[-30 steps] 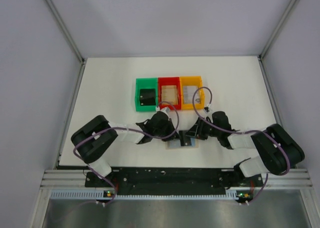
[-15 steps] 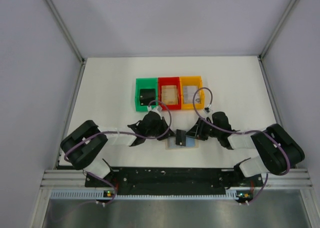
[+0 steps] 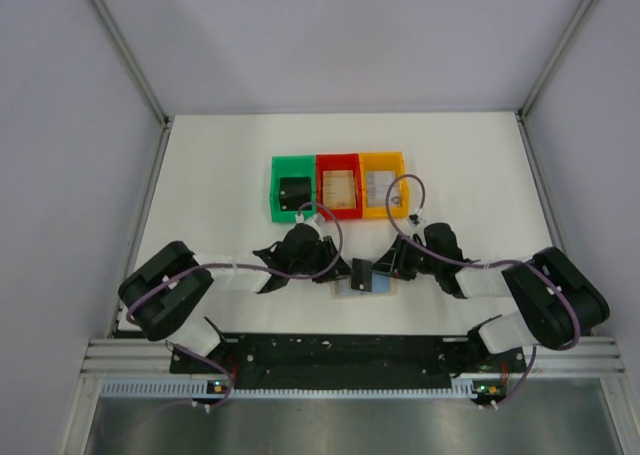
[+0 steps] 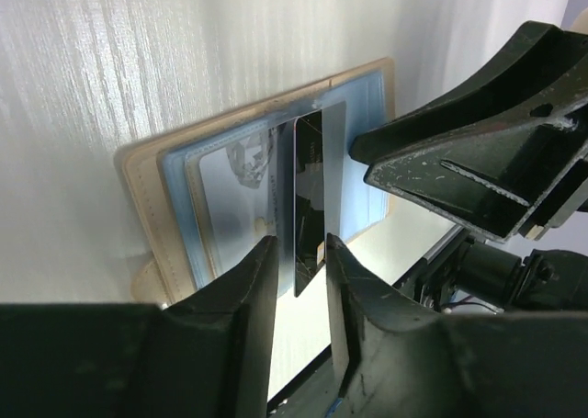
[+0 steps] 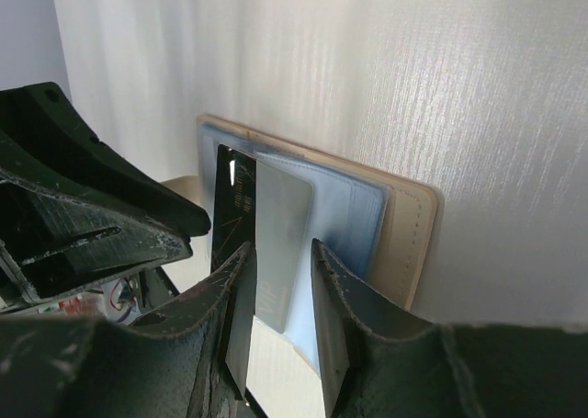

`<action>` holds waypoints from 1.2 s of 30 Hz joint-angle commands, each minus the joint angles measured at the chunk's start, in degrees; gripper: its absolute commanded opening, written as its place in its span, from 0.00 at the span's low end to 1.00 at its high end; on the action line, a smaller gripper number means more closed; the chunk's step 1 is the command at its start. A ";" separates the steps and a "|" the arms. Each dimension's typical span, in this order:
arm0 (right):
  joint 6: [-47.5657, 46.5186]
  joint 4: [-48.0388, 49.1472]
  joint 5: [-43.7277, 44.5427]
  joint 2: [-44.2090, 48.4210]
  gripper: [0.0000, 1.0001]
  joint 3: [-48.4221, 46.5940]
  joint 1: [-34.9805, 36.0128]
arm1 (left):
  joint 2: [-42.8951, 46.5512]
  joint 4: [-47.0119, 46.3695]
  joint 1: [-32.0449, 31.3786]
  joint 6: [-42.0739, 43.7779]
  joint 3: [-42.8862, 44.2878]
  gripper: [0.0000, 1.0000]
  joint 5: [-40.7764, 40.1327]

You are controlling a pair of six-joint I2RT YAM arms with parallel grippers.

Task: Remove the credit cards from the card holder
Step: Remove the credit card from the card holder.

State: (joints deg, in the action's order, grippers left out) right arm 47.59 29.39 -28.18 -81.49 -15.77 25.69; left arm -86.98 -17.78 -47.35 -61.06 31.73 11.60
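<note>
The card holder (image 3: 381, 287) lies open at 6 o'clock from the red bin (image 3: 339, 187). It looks light and soft and is likely to slide, so the stiff, smooth dark card (image 3: 362, 273) that sticks out of its pocket is probably best pinched by its free end. The left gripper (image 4: 301, 243) at its 9 o'clock and the right gripper (image 5: 281, 245) at 3 o'clock are both narrowly parted; whether a pad touches the card cannot be told.

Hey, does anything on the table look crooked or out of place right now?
One dark card juts from the open card holder at a slant, not flush like the pale card beside it. It sits between the left gripper and the right gripper; whether either pinches it is unclear.
</note>
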 commanded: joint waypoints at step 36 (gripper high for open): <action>-3.20 -3.28 0.77 1.33 0.32 0.39 -0.29 | 11.82 10.38 7.18 17.00 2.37 0.00 4.04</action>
State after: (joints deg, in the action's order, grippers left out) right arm 47.46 29.36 -28.21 -81.41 -15.77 25.69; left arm -80.66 -13.37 -42.11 -53.65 31.53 14.92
